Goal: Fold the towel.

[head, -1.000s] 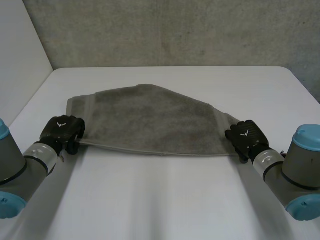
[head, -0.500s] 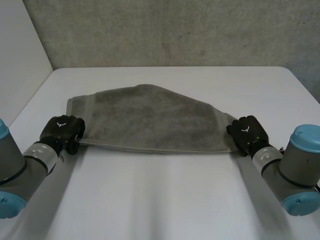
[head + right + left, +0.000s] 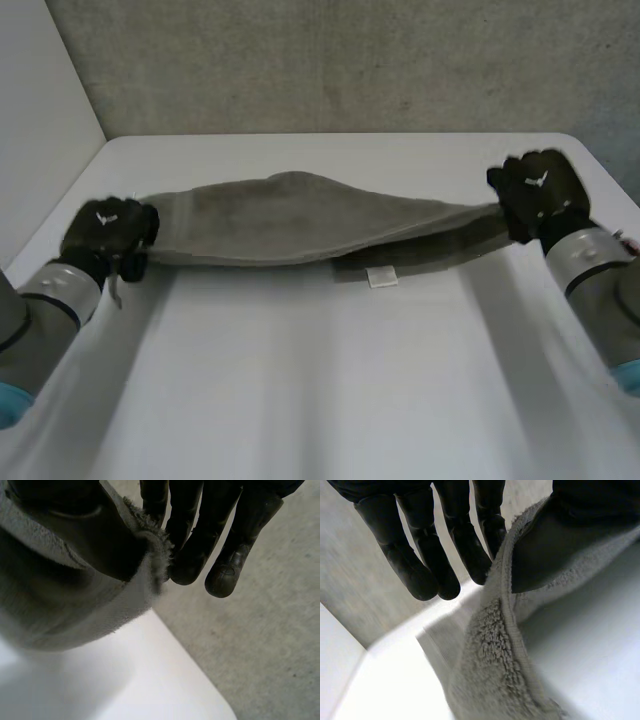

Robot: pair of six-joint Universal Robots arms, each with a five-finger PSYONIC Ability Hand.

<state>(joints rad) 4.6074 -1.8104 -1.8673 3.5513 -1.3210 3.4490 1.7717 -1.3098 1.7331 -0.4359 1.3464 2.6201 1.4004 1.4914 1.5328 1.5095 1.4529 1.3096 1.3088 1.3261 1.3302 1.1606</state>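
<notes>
A grey towel [image 3: 300, 220] is stretched between my two hands above the white table [image 3: 320, 380], its near edge lifted and its far part sagging toward the tabletop. My left hand [image 3: 108, 232] pinches the towel's left end; in the left wrist view the thumb [image 3: 560, 535] presses the towel [image 3: 495, 670] against the fingers [image 3: 465, 540]. At the right end, my right hand [image 3: 538, 190] grips the towel and is raised; there the thumb [image 3: 85, 525] clamps the towel's edge [image 3: 75, 605] against the fingers [image 3: 190, 540]. A small white label [image 3: 381, 277] hangs under the towel.
A grey wall [image 3: 340, 60] runs behind the table's far edge. A pale panel [image 3: 40, 110] stands at the left. The table's right corner [image 3: 190, 690] lies below my right hand, with grey floor beyond it.
Both hands have lifted the towel's near edge off the table and moved almost straight up. The right hand rose farthest and closed its grip, and the towel now hangs as a narrow band.
</notes>
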